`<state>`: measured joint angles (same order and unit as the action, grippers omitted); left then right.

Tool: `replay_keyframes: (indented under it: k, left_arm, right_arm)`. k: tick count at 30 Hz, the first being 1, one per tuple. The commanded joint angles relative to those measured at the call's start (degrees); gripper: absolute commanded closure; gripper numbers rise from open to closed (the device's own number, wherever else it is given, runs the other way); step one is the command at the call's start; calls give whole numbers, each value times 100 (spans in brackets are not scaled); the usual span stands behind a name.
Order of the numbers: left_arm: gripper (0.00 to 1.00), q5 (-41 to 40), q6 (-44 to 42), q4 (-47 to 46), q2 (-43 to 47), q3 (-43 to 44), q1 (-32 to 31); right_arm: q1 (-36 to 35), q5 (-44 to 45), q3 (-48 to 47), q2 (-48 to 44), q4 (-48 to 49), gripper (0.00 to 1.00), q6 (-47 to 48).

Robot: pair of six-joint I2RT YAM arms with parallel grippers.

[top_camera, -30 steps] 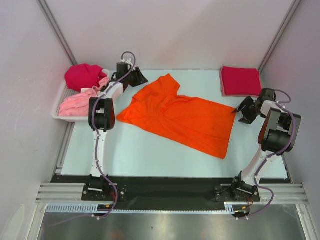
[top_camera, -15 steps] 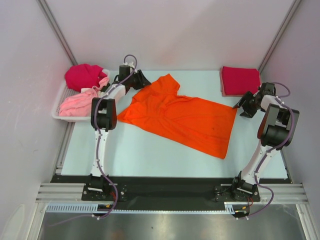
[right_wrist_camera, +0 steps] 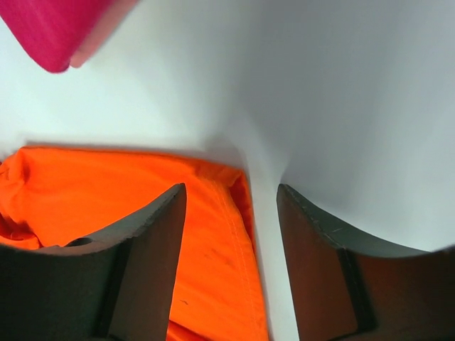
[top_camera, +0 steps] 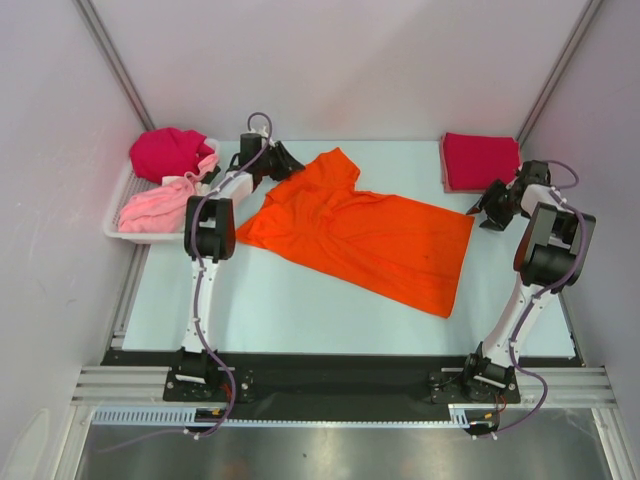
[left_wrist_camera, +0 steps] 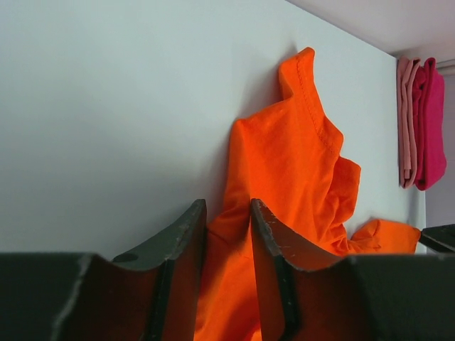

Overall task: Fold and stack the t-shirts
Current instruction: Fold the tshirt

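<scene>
An orange t-shirt (top_camera: 365,235) lies spread flat across the middle of the table, collar end at the far left. My left gripper (top_camera: 283,160) is at its far-left sleeve edge. In the left wrist view the gripper (left_wrist_camera: 227,206) has its jaws drawn close with orange cloth (left_wrist_camera: 284,142) filling the narrow gap. My right gripper (top_camera: 478,210) is at the shirt's far-right hem corner. In the right wrist view it (right_wrist_camera: 231,190) is open, with the hem corner (right_wrist_camera: 213,213) lying between the jaws. A folded crimson t-shirt (top_camera: 480,160) lies at the far right.
A white basket (top_camera: 112,228) at the far left holds a pink garment (top_camera: 150,208) and a magenta one (top_camera: 170,152). The folded crimson shirt also shows in the left wrist view (left_wrist_camera: 426,121) and in the right wrist view (right_wrist_camera: 57,28). Enclosure walls stand close on both sides.
My left gripper has moved right onto the shirt's sleeve edge. My right gripper has shifted toward the far side, staying by the hem corner. The shirt has not moved.
</scene>
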<state>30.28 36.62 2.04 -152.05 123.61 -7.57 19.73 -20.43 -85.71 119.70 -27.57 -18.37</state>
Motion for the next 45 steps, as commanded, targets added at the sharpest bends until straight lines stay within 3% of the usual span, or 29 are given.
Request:
replay_keyframes:
  k: [1, 13, 26, 31, 34, 37, 38, 45]
  left_arm:
    - [64, 109, 354, -415, -106, 190, -42]
    - [80, 180, 899, -758, -167, 216, 10]
    - [85, 241, 1303, -1110, -79, -100, 63]
    - [94, 276, 1488, -1347, -71, -232, 72]
    - [100, 294, 1576, -1408, -79, -250, 89]
    - [100, 329, 1725, -1522, -62, -294, 133]
    - [100, 347, 1786, -1540, -44, -303, 151]
    - [100, 276, 1831, -1619, 254, -496, 265]
  right_arm:
    - [-48, 12, -288, 247, -213, 41, 202]
    - [-74, -155, -674, 545, -389, 46, 211]
    - [-109, 47, -710, 563, -627, 49, 238]
    - [-135, 47, -886, 739, -688, 60, 176]
    - [-153, 30, -938, 739, -767, 79, 167]
    - [-144, 65, -877, 660, -758, 91, 106]
    - [-144, 117, -860, 590, -741, 99, 88]
    - [-118, 434, -772, 54, -697, 100, -140]
